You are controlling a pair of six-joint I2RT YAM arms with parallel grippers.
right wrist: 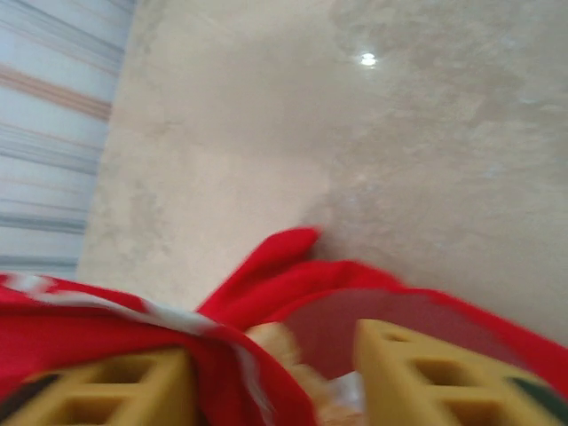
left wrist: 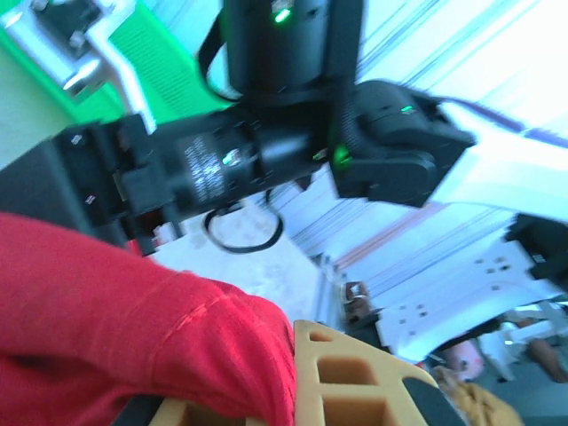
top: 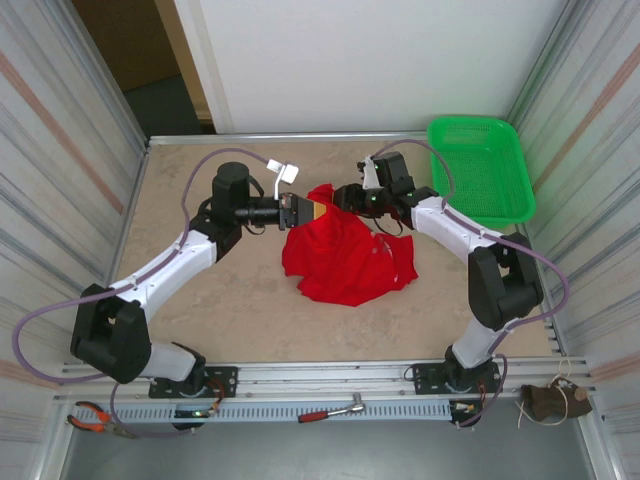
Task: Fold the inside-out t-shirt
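Top external, red t-shirt [top: 340, 265] on beige table [top: 250, 310], ribbed walls [top: 60, 150], green basket [top: 482, 170]

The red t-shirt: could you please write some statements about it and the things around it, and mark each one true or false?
1. The t-shirt is neatly folded. False: it lies crumpled in a heap.
2. The left end effector is shut on the t-shirt. True.
3. The t-shirt lies in the basket. False: it lies on the table, apart from the basket.
4. The basket stands at the table's far right corner. True.
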